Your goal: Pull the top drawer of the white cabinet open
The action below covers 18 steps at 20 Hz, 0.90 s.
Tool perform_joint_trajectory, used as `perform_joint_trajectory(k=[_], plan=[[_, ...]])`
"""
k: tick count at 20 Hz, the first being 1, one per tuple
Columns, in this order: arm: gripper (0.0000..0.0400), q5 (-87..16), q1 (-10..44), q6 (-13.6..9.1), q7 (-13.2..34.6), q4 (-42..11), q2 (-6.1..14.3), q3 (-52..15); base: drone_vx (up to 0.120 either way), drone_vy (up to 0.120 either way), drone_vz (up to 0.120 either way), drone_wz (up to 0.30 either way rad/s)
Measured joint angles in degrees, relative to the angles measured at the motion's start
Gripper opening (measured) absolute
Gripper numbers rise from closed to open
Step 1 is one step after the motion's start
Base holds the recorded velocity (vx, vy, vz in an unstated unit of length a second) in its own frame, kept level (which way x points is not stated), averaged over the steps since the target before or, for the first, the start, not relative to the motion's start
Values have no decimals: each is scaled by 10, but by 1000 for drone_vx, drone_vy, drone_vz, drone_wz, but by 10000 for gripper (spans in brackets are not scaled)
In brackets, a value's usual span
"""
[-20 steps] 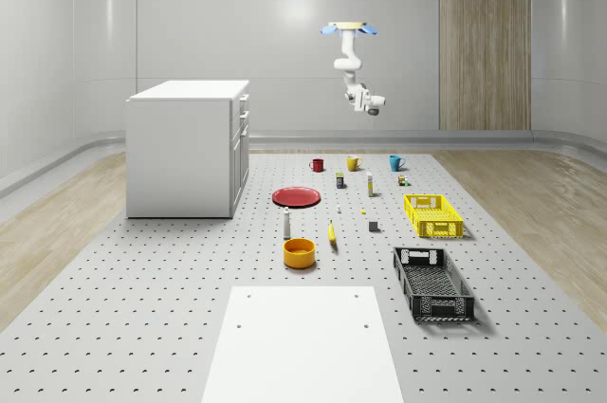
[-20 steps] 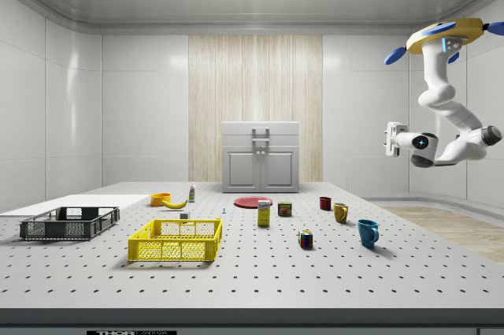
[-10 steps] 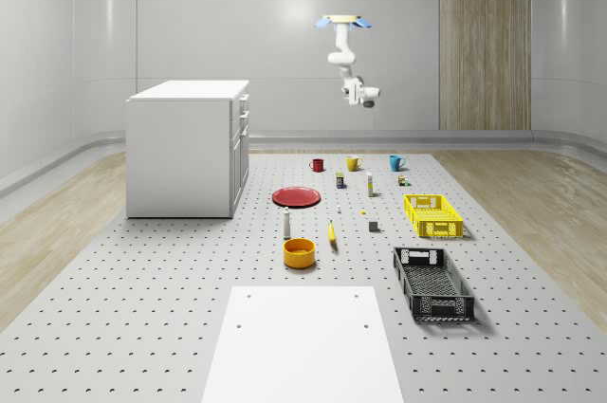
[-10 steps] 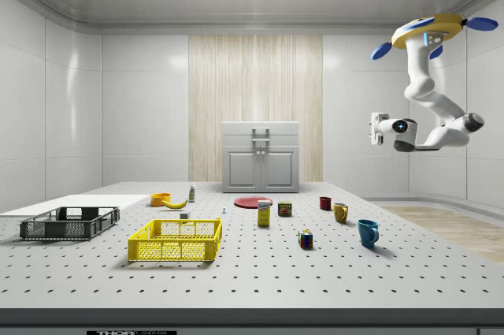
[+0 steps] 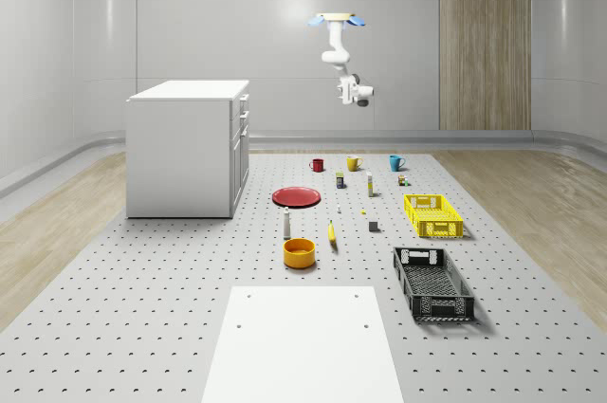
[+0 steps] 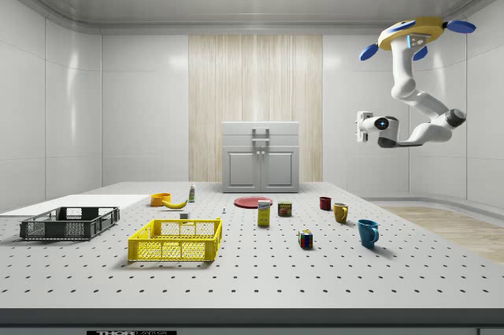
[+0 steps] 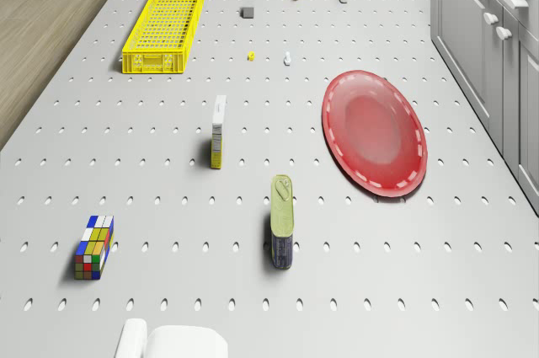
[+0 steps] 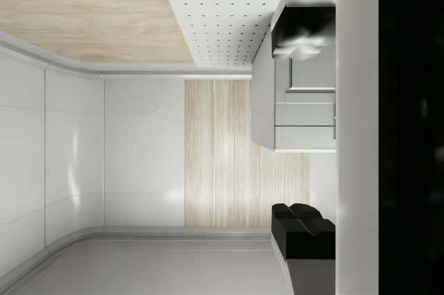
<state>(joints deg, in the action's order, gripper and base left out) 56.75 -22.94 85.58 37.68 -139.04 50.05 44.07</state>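
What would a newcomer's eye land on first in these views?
First the drone, hovering high at the side view's right above the mugs' end of the table, its arm bent down and the claw pointing toward the white cabinet but well apart from it. Next the red plate on the pegboard table in front of the cabinet, and the yellow basket at the whole-scene view's right.

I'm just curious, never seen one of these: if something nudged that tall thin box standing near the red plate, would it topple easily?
Probably. The thin box stands upright on a narrow end, so a sideways push would likely tip it rather than slide it. It looks like light cardboard. Lying flat, it should stay put.
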Motion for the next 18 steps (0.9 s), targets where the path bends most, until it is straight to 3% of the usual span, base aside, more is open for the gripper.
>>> perform_joint_trajectory(k=[18], plan=[[305, -32, -55, 47, 27, -6, 46, 25, 120, -120, 0, 0]])
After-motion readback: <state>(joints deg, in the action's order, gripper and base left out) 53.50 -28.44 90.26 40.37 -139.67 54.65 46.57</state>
